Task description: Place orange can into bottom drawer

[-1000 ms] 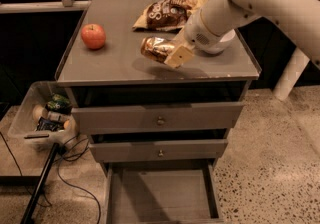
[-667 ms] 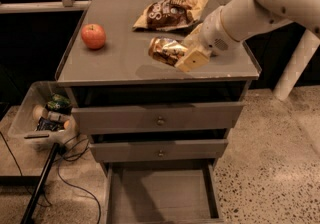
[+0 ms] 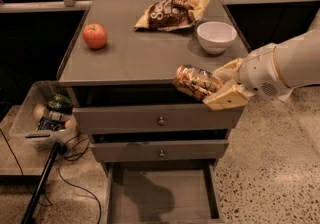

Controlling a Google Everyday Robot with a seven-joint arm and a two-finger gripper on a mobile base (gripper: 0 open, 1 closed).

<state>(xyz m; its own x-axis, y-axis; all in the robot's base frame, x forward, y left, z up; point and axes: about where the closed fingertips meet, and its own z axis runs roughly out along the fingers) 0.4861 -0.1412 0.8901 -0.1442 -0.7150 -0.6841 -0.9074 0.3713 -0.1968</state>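
Observation:
The orange can (image 3: 194,81), shiny gold-orange and brown, is held on its side in my gripper (image 3: 220,86), in the air just past the front right edge of the cabinet top. The pale fingers (image 3: 226,99) are shut on the can from the right. My white arm (image 3: 287,65) comes in from the right. The bottom drawer (image 3: 162,194) is pulled open below, its flat floor bare. The can is well above it, a little higher than the cabinet top.
On the cabinet top (image 3: 135,50) are a red apple (image 3: 94,36) at left, a crinkled snack bag (image 3: 172,12) at the back and a white bowl (image 3: 216,36) at right. Two upper drawers with knobs (image 3: 161,120) are closed. A bin with clutter (image 3: 47,113) and cables lie at left.
My arm has moved right and toward the front, carrying the can off the cabinet top to beyond its front edge. The white bowl has come into sight.

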